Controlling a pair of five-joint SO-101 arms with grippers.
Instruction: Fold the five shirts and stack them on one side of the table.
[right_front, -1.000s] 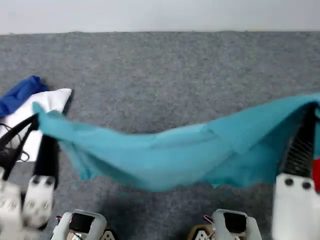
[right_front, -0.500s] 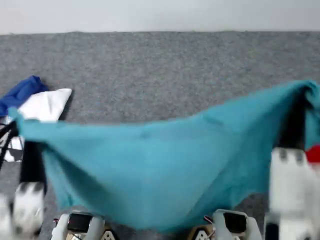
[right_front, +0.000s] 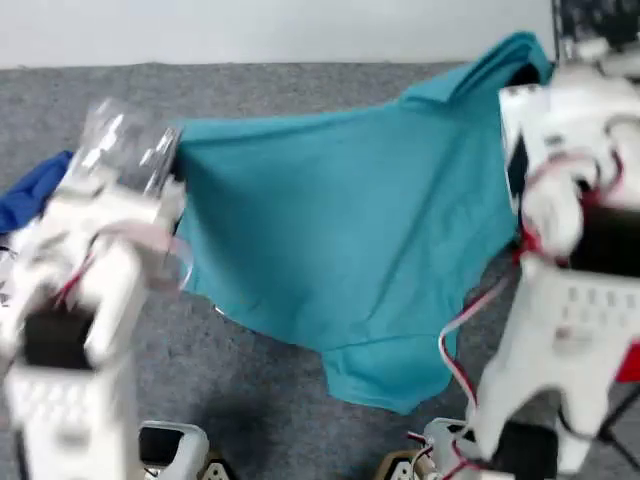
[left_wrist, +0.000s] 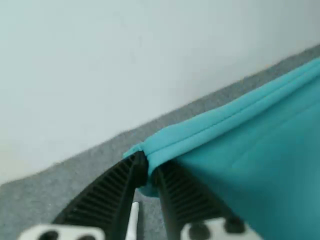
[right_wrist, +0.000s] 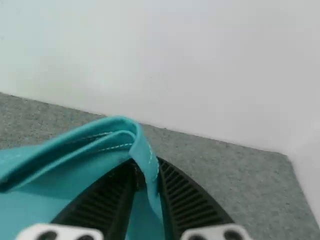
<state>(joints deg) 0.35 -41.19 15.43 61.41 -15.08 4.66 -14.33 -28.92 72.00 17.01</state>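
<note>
Grey table | left hand raised, pinching teal shirt | right hand raised, pinching same

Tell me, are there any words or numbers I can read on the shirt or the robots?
None can be read.
The teal shirt is plain, no print showing.
The left arm and right arm are too blurred to read.
The grey table bears no text.
</note>
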